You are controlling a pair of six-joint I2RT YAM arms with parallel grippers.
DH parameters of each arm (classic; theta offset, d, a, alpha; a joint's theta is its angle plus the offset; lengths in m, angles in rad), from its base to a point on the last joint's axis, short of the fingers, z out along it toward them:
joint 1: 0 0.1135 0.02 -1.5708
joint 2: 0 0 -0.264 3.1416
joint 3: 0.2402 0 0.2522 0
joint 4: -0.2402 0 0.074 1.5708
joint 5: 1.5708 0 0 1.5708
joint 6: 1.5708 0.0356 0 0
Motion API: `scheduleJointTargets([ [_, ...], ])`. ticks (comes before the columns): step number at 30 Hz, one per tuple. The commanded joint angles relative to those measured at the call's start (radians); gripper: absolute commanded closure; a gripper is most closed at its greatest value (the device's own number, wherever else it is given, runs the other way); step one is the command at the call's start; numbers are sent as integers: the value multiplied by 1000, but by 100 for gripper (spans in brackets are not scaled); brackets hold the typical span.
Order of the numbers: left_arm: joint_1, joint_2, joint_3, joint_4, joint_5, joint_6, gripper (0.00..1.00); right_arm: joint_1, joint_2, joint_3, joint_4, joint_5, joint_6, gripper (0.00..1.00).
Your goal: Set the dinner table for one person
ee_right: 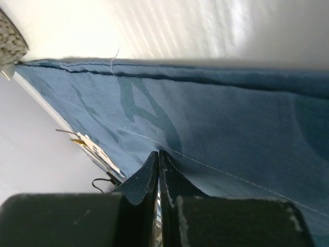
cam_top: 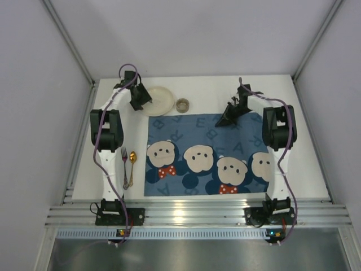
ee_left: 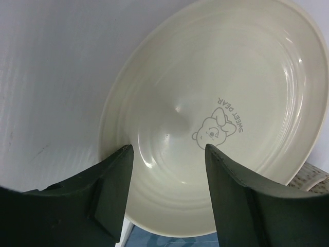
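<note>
The white dinner table (cam_top: pixel 307 164) carries a blue bear-print placemat (cam_top: pixel 192 132) in the middle. A cream plate (cam_top: pixel 162 100) with a small bear drawing lies at the back left, just off the mat. My left gripper (cam_top: pixel 140 99) hangs over the plate's (ee_left: pixel 216 103) left rim. In the left wrist view it (ee_left: pixel 168 150) is open with nothing between the fingers. My right gripper (cam_top: pixel 230 116) is at the mat's back edge, just right of its middle. In the right wrist view it (ee_right: pixel 159 153) is shut on the blue cloth (ee_right: pixel 231 128), which puckers at the tips.
A small speckled cup (cam_top: pixel 182 105) stands right of the plate, at the mat's far edge. A fork (cam_top: pixel 124 166) and a gold spoon (cam_top: pixel 132 164) lie side by side left of the mat. Grey walls close in the table on three sides.
</note>
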Motion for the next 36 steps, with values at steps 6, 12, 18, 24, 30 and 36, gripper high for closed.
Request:
scheduleJointTargets([
  [6, 0, -48, 47, 4, -30, 14, 37, 2, -17, -34, -35, 125, -7, 100],
  [12, 0, -117, 62, -35, -114, 32, 37, 33, -45, 28, -43, 89, 5, 100],
  [18, 6, -192, -33, -18, -133, 58, 35, 36, -103, 91, -75, 89, 7, 86],
  [24, 15, -201, -131, 7, -123, 60, 35, 36, -177, 89, -112, 121, -19, 9],
  [30, 17, -143, -157, 27, -74, 40, 37, 27, -252, 78, -148, 164, -71, 0],
  [36, 17, -90, -162, 68, -33, 0, 45, 25, -307, 46, -153, 178, -111, 0],
])
